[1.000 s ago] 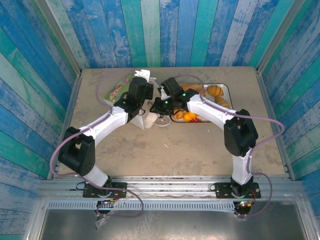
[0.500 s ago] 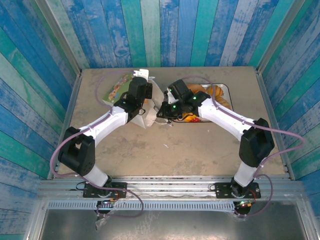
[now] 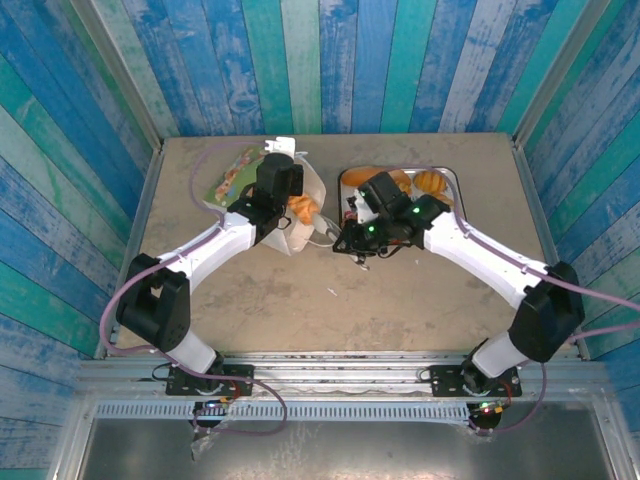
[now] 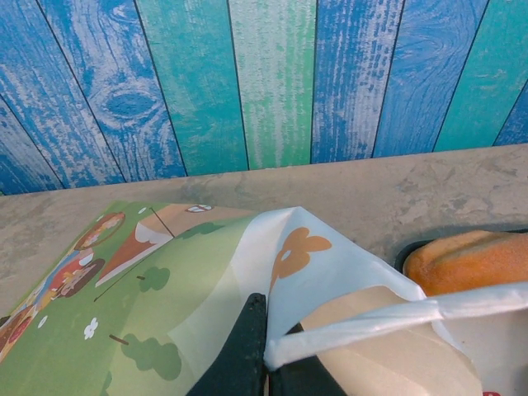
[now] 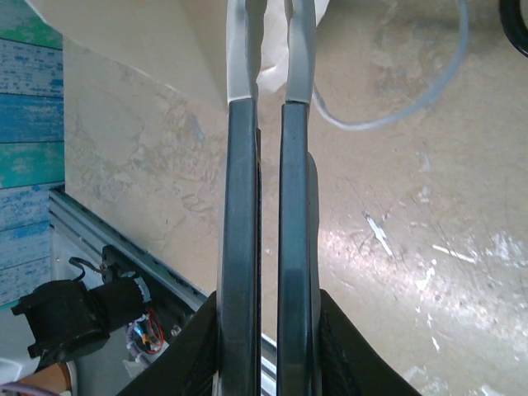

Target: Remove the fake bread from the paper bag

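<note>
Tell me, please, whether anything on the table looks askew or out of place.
Yes: the paper bag is not standing straight. It sags, tilted, left of the metal tray, with its rim pinched in the shut left jaws, and an orange piece of fake bread shows at its open mouth.

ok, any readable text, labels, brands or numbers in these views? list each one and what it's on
No readable words or numbers in these views.
paper bag: orange flower-like logo, a shape with no letters.
green illustrated sheet: cartoon drawings, no words.
Electronics at the arm bases in the top view: too small to read any marking.
</note>
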`<state>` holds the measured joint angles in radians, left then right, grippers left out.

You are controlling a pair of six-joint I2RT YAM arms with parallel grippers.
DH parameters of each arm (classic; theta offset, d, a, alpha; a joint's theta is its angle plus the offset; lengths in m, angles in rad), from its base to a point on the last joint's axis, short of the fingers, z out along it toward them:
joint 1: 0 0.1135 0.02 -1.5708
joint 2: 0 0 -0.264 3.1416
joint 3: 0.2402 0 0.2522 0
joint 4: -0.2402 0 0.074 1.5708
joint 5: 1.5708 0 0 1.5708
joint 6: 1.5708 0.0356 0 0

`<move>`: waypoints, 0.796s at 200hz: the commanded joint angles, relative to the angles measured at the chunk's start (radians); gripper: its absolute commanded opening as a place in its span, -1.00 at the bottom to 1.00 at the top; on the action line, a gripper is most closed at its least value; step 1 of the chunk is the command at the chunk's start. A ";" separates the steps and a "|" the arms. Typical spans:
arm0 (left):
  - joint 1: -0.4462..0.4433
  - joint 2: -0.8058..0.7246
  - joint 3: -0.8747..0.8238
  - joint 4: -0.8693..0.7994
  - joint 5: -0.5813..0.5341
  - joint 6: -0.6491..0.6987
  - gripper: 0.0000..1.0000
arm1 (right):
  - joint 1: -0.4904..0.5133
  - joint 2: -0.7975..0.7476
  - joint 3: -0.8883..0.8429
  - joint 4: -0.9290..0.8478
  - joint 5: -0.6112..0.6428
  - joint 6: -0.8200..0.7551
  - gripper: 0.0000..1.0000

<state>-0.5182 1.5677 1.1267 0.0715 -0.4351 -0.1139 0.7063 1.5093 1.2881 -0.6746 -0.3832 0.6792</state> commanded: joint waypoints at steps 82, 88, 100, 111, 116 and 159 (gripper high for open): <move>0.001 0.017 0.028 0.024 -0.037 -0.019 -0.99 | -0.200 -0.324 -0.122 -0.203 0.023 -0.046 -0.99; 0.001 0.017 0.030 0.022 -0.039 -0.019 -0.99 | -0.220 -0.336 -0.123 -0.215 0.024 -0.058 -0.99; 0.001 0.015 0.030 0.019 -0.037 -0.019 -0.99 | -0.271 -0.359 -0.124 -0.239 0.034 -0.092 -0.99; 0.001 0.013 0.030 0.018 -0.032 -0.018 -0.99 | -0.336 -0.372 -0.120 -0.266 0.032 -0.134 -0.99; 0.001 0.013 0.030 0.017 -0.028 -0.017 -0.99 | -0.370 -0.374 -0.116 -0.280 0.025 -0.158 -0.99; 0.001 0.006 0.033 0.012 0.007 -0.021 -0.99 | -0.668 -0.312 -0.113 -0.370 -0.075 -0.385 -0.98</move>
<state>-0.5179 1.5681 1.1305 0.0742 -0.4438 -0.1280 0.1497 1.1622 1.1667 -0.9749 -0.3836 0.4721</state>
